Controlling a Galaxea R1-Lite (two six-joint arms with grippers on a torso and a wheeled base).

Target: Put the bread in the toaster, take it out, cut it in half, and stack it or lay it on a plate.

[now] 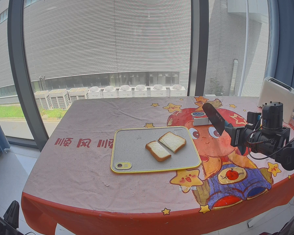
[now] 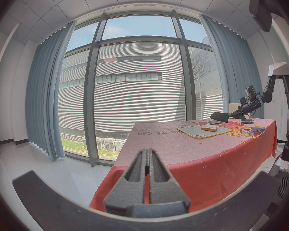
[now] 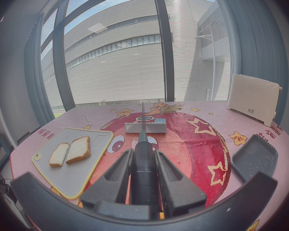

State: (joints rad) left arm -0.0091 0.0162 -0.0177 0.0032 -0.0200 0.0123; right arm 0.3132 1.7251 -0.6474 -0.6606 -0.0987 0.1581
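Bread (image 1: pixel 165 146) sits cut in two halves on the cutting board (image 1: pixel 134 147), so the right gripper (image 3: pixel 143 153) is clamped on the knife (image 1: pixel 214 117), blade lifted clear of the worktop (image 1: pixel 88 180), probably done slicing, while the left gripper (image 2: pixel 146 164) hangs closed and empty.

The counter (image 1: pixel 88 183), covered by a printed pink-and-red cloth (image 1: pixel 72 121), carries a grey cutting board (image 1: pixel 134 155), a small knife holder (image 1: pixel 200 119) behind it, a white toaster (image 1: pixel 277 95) far right, and a dark tray (image 3: pixel 254 156) near the toaster.
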